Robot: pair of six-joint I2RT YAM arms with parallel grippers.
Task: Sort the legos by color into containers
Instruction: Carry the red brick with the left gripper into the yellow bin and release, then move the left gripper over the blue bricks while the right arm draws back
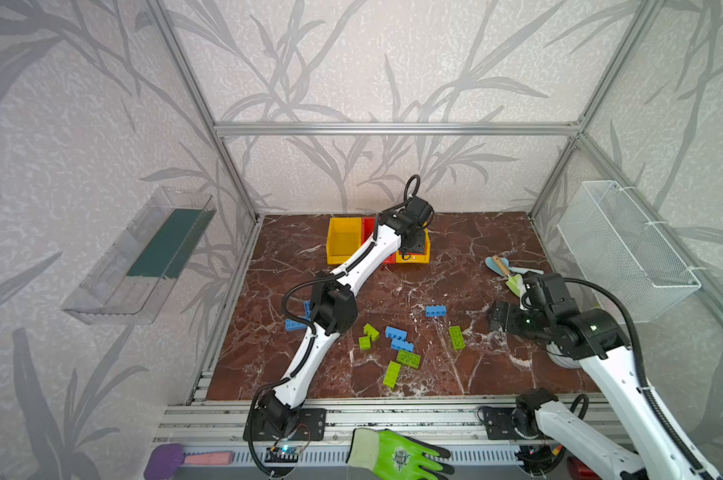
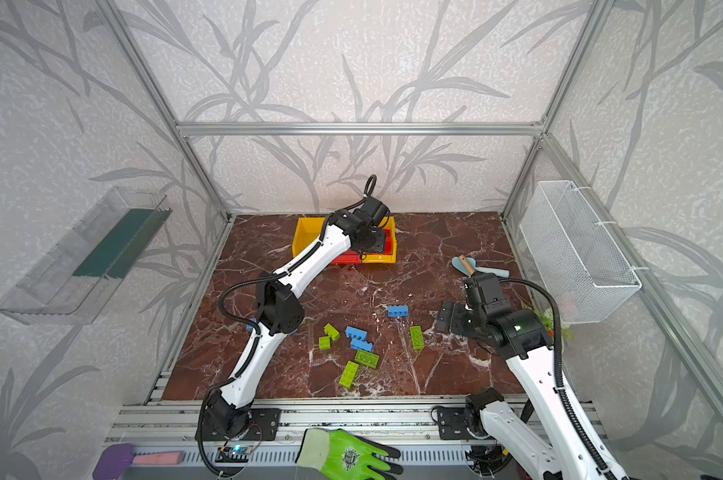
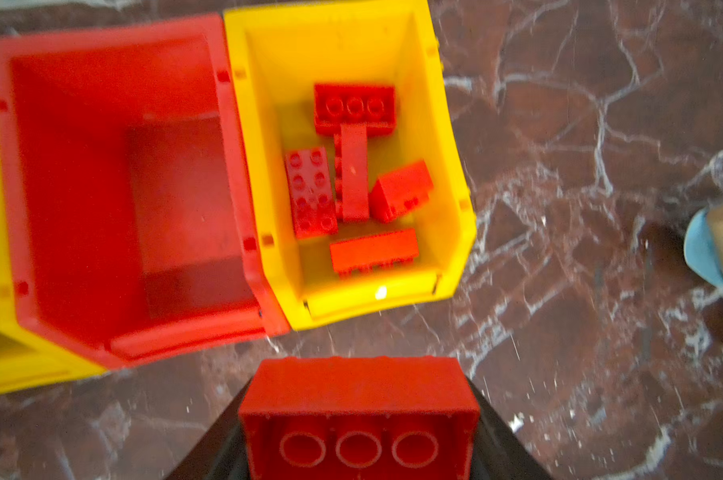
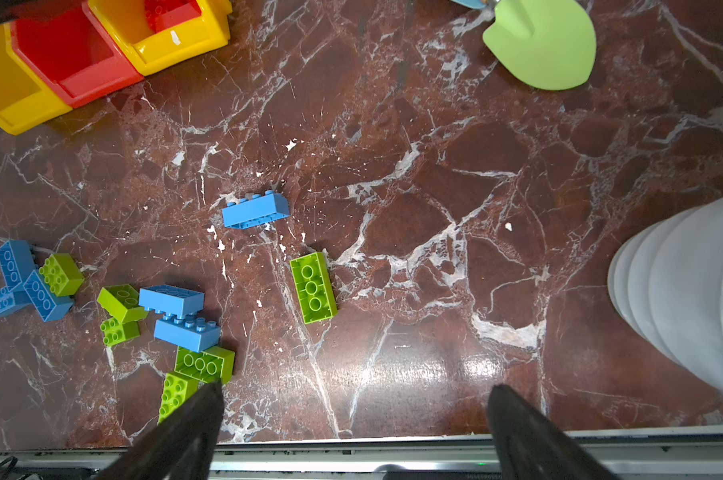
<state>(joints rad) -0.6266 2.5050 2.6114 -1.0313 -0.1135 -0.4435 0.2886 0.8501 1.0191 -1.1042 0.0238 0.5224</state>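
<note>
Drop-off step here: left claw (image 3: 357,419) is clamped on a hollow-bottomed red brick (image 3: 351,382), with the glossy yellow bin (image 3: 455,232) holding five red bricks (image 3: 353,174) just ahead of it. I'd say it needs a short reach forward, then release. Right claw (image 4: 355,390) gapes empty over the marble tabletop (image 4: 434,166), with a studded blue brick (image 4: 255,210) and a lime brick (image 4: 313,287) ahead of it.

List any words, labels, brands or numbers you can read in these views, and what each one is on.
No text reads clearly in any view.
Green glove: a round dark emblem on its back, too blurred to read in both top views.
Held red lego: no lettering shows.
</note>
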